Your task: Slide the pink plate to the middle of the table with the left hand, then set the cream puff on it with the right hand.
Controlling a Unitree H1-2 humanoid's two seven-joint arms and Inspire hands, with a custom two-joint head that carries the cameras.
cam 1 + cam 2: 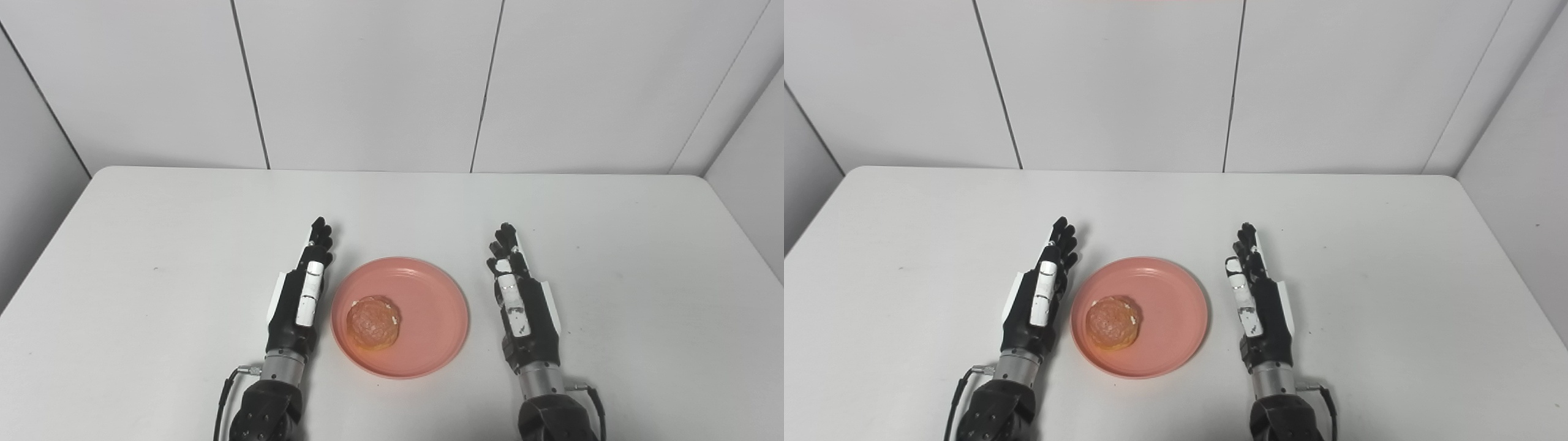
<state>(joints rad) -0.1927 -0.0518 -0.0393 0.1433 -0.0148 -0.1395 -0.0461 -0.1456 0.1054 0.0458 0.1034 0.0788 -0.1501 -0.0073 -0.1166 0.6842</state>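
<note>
Cream puff (pixel 373 322) on pink plate (pixel 429 306) between left hand (pixel 300 294) and right hand (pixel 520 300), both spread, empty; probably soft, crushable; best cupped lightly around sides.

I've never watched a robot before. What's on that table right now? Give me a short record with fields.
surface: white table, white panelled walls behind
plate: pink plate, near the middle of the table, toward the robot's edge
food: cream puff, resting on the plate, in its left part
left hand: left hand, flat beside the plate's left rim, fingers straight, holding nothing
right hand: right hand, to the plate's right with a gap, fingers extended, holding nothing
task state: puff sits on the plate; both steps look done
</note>
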